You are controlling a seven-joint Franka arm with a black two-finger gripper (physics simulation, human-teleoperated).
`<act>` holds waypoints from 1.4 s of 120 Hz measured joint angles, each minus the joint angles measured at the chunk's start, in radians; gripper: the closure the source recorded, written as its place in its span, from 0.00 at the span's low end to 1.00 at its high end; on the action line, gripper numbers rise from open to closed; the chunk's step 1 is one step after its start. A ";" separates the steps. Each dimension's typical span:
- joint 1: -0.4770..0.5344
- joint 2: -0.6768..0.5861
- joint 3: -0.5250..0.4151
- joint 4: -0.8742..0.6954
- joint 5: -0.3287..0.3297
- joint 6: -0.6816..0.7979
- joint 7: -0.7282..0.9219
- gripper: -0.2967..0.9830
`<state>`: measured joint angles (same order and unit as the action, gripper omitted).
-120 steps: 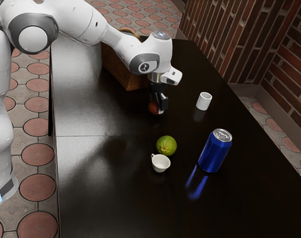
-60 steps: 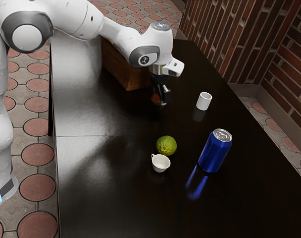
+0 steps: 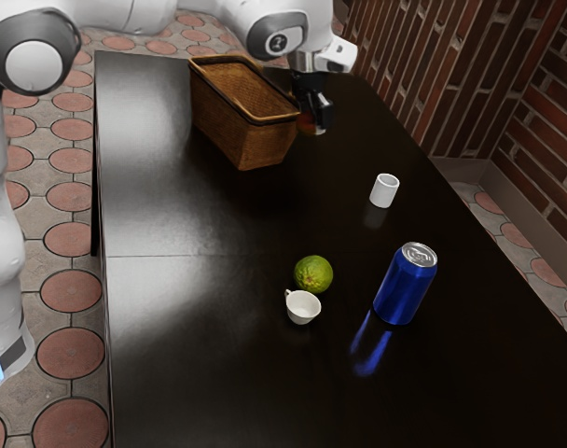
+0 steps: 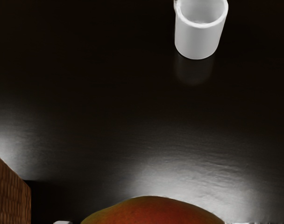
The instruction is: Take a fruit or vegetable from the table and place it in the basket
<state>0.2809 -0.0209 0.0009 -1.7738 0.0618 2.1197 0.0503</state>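
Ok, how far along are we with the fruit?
Picking looks done: the red fruit is in my gripper, seemingly clear of the table. In hand: the carry, now beside the basket. Left: bring it over the rim and release it inside.

The white arm point(image 3: 134, 13) reached from the exterior view's left toward its right, across the far part of the scene. Its wrist point(image 3: 282, 39) bent downward, and the black gripper point(image 3: 312, 122) pointed down, fingers clamped partway apart.
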 joint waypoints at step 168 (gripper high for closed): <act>0.207 0.242 0.138 0.241 -0.083 0.059 0.012 0.45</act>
<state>0.4875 0.2208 0.1390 -1.5327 -0.0210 2.1790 0.0627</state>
